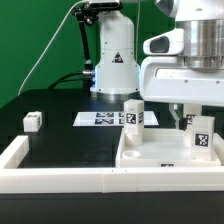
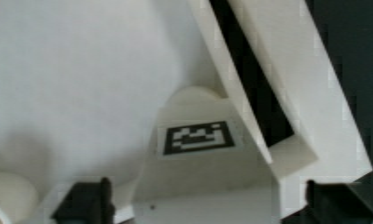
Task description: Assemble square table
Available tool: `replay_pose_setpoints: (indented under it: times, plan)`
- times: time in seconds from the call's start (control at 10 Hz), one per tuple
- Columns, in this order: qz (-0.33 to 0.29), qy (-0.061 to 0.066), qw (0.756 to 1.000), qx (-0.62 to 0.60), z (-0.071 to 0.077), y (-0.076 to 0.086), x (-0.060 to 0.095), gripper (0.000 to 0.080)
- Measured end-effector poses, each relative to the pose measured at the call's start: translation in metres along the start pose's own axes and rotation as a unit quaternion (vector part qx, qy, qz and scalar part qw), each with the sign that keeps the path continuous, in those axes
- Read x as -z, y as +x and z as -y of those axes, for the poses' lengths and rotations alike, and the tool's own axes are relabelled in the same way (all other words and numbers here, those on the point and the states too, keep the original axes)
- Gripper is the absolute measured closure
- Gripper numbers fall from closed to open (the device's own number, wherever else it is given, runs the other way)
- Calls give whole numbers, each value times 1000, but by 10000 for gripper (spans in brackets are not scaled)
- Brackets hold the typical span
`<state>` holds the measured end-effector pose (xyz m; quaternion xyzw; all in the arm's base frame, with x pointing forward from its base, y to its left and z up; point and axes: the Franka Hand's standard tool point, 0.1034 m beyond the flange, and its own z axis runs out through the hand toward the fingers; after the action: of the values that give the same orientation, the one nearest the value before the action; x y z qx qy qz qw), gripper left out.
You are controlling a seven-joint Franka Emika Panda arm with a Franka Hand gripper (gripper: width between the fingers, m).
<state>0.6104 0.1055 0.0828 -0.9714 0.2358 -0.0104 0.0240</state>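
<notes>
The white square tabletop lies at the exterior view's right, sockets up. One tagged white leg stands at its far corner. A second tagged leg stands at its right side. My gripper hangs right over that second leg. In the wrist view the leg shows its tag and stands between my two dark fingertips, with a gap on each side. The gripper is open. The slab's flat face and raised edge, the border wall and the black table fill the rest of the wrist view. A third leg lies loose at the left.
The marker board lies behind the tabletop, in front of the robot base. A low white border wall runs along the front and up the left side. The table surface is black.
</notes>
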Motion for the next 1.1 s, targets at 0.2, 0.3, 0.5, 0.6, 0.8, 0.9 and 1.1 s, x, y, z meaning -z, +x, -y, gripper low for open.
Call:
replay_pose_setpoints:
  times: [0.2, 0.3, 0.5, 0.6, 0.8, 0.9, 1.1]
  plan:
    - [0, 6, 1000, 29, -12, -12, 21, 157]
    - [-2, 7, 999, 45, -20, -16, 27, 152]
    - [-12, 8, 996, 90, -52, -13, 32, 150]
    - [-15, 3, 995, 102, -74, -12, 25, 150]
    - [-18, -7, 992, 123, -117, 1, 16, 150]
    - [-21, -11, 993, 115, -129, 3, 14, 150]
    - [-21, -10, 992, 122, -123, 2, 14, 150]
